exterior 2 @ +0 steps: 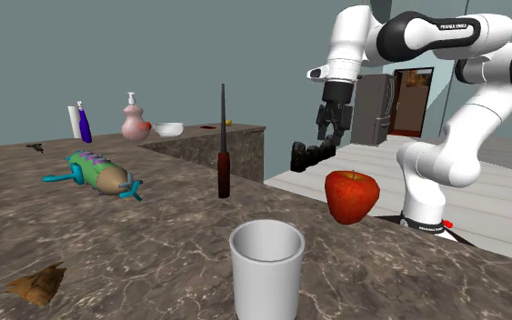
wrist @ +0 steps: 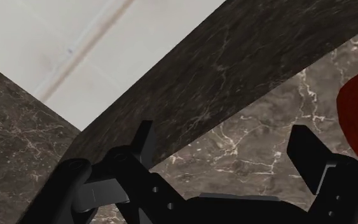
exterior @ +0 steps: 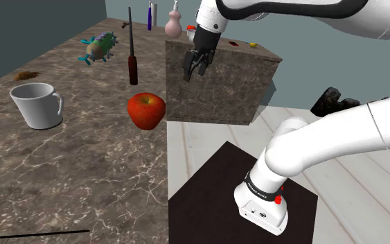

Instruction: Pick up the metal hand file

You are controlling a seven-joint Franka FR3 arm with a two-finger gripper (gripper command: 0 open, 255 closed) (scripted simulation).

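Hand file (exterior: pixel 131 47) is seen on the bench (exterior: pixel 61 173), well apart at nine o'clock from the released, empty gripper (exterior: pixel 195 69) in the shoulder view.

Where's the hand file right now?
In the shoulder view the hand file stands upright on the marbled counter, just beyond the red apple, with the colourful toy to its left and the gripper to its right.

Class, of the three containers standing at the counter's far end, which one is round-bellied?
The pink pump bottle, next to the white bowl. The purple bottle and the white cylinder beside it are slim and straight-sided.
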